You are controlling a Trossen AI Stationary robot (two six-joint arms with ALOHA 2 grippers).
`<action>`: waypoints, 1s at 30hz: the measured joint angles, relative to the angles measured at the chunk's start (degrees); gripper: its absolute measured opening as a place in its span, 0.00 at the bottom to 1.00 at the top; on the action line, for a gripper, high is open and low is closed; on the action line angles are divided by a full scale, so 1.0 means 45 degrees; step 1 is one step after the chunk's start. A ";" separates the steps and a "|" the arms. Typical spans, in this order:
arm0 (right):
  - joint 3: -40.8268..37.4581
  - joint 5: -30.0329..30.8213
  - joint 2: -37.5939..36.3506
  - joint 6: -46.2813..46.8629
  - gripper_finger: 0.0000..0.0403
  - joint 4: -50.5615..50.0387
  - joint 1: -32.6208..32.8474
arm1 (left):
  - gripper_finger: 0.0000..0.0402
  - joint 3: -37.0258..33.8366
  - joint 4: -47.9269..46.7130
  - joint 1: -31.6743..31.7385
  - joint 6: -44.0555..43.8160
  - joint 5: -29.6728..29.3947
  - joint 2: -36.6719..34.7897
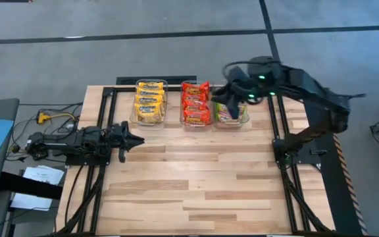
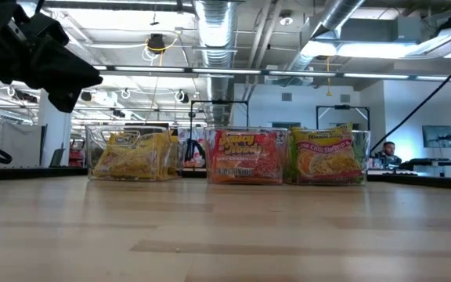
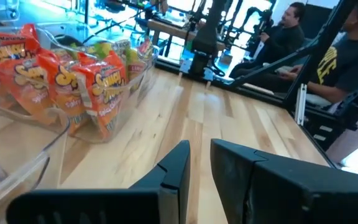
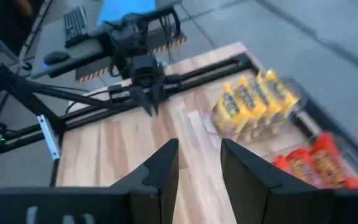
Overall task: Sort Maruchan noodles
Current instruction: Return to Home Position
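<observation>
Along far edge of tabletop (image 1: 196,184): 3 clear bins in a row, holding all Maruchan noodles (image 2: 245,157) in view.
- Contents: left bin (image 2: 91,149) – yellow packs (image 1: 149,103). The middle bin (image 2: 208,157) – red-orange packs (image 1: 195,104). The right bin (image 2: 364,157) – green packs (image 2: 327,157), partly hidden from above by right arm.
- Status: no loose pack visible on the boards, so sorting looks done. Judged remaining: arms to park, nothing else.
- Arms: right claw (image 1: 219,93) hovers over right bin, toward far-right corner, fingers apart, nothing between them. The left claw (image 1: 137,139) sits low by left edge, just short of left bin, pointing inward; fingers a narrow gap apart, empty.
- Surface: pale wood planks, mixed tones, level, bare from bins to near edge. Black rails (image 1: 278,131) run along left & right edges.
- Room: grey concrete floor (image 1: 176,39) w/ dark seams. Cables (image 1: 51,118), papers & a blue item lie off left edge. Beyond far edge: open workshop, ceiling ducts (image 2: 218,23), strip lights, screens. One seated person (image 3: 289,28) w/ another beside, both well apart from tabletop.
</observation>
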 joint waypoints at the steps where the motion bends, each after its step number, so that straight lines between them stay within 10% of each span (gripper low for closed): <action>1: -0.0131 0.0233 -0.0294 -0.0156 0.36 0.0015 0.0078 | 0.13 -0.0012 0.0080 0.0000 0.0023 0.0019 0.0043; 30: -1.6549 0.0466 -1.0375 0.0878 0.36 1.0062 0.0359 | 0.13 -0.0007 -0.0148 0.0005 0.3130 0.0111 0.0050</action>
